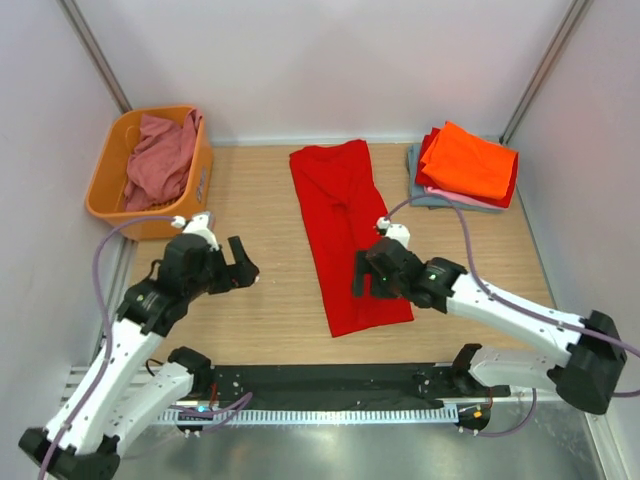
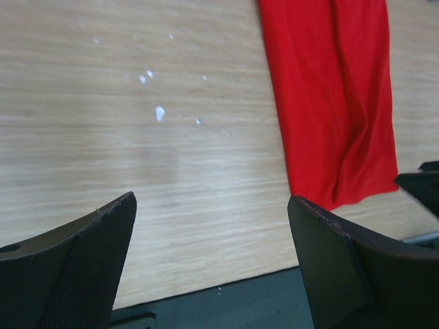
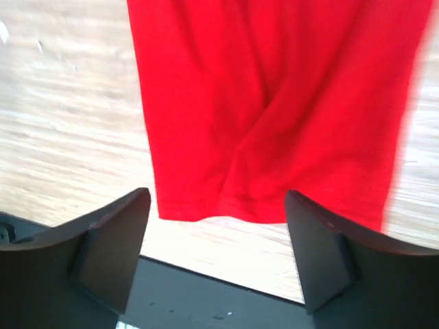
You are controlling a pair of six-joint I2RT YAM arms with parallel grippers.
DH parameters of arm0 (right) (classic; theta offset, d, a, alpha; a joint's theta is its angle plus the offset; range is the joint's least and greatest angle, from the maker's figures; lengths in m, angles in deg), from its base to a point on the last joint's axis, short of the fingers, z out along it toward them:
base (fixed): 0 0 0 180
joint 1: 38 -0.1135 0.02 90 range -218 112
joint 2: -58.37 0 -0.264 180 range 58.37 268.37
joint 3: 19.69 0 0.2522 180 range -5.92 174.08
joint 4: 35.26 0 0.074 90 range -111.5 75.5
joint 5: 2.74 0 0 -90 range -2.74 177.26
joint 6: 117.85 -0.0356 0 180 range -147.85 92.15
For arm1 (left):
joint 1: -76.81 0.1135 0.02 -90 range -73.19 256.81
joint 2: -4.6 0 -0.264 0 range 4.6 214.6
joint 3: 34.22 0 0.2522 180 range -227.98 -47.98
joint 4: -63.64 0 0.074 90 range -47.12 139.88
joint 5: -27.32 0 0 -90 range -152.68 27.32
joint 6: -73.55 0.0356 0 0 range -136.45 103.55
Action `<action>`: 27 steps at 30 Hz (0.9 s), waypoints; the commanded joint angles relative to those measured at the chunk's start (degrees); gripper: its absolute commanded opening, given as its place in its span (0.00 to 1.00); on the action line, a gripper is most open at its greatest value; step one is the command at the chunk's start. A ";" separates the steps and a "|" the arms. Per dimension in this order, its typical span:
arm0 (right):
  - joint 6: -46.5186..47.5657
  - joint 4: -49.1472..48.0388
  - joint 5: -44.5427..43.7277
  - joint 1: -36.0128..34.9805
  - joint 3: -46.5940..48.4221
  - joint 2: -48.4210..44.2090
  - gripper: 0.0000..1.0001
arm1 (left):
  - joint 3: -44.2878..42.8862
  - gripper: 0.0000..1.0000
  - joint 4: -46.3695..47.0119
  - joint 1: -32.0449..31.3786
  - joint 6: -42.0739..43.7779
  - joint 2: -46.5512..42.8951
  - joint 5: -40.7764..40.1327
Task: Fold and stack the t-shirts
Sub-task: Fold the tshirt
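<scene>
Red t-shirt [image 1: 345, 235], long strip on worktop [image 1: 270, 305]: soft, floppy, light, so I'd pinch near hem corners. Left gripper [image 1: 240, 262], right gripper [image 1: 363, 275]: jaws wide, empty.

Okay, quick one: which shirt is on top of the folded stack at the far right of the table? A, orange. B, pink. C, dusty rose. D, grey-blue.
A: the orange shirt lies uppermost, covering most of the folded shirts beneath it.
</scene>
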 commanded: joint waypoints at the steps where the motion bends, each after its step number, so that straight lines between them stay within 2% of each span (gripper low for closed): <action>1: -3.00 7.35 -11.71 1.18 1.59 -5.86 0.89 | 2.47 0.91 2.59 -3.83 -6.80 5.94 5.66; 3: -4.32 9.45 -11.12 5.29 -0.43 -6.57 0.92 | 4.14 0.91 6.53 -7.61 -9.71 9.53 4.53; 4: -4.41 9.38 -10.15 7.32 -1.57 -6.84 0.91 | 5.72 0.91 8.12 -11.90 -13.12 10.51 3.82; 5: -4.32 9.21 -6.66 9.17 -4.10 -7.62 0.92 | 6.51 0.91 9.79 -14.12 -14.80 11.48 1.55; 6: -4.06 7.81 -5.06 13.02 -5.52 -8.24 0.92 | 7.31 0.91 13.81 -16.23 -16.30 13.93 1.27; 7: -4.06 7.10 -3.31 14.54 -7.01 -8.77 0.91 | 8.88 0.91 16.20 -19.99 -18.32 15.26 1.35; 9: -4.32 5.70 -0.48 18.05 -10.45 -10.87 0.91 | 9.95 0.91 23.32 -23.44 -22.37 18.68 1.53; 11: -4.41 4.99 0.75 19.03 -12.82 -12.02 0.88 | 9.87 0.90 28.06 -27.66 -24.65 24.65 1.27; 15: -4.85 4.20 1.63 19.65 -14.94 -12.73 0.79 | 5.22 0.90 29.67 -34.25 -25.81 34.94 -2.50; 17: -5.46 3.93 2.16 19.74 -15.55 -12.64 0.75 | 4.07 0.90 30.02 -35.40 -26.59 39.16 -3.39; 23: -6.78 2.70 2.95 19.74 -17.66 -12.73 0.68 | 4.32 0.87 32.74 -36.46 -28.97 43.91 -3.13; 27: -7.13 1.74 3.74 19.74 -19.42 -13.17 0.58 | 3.97 0.86 33.01 -37.60 -29.50 46.55 -3.48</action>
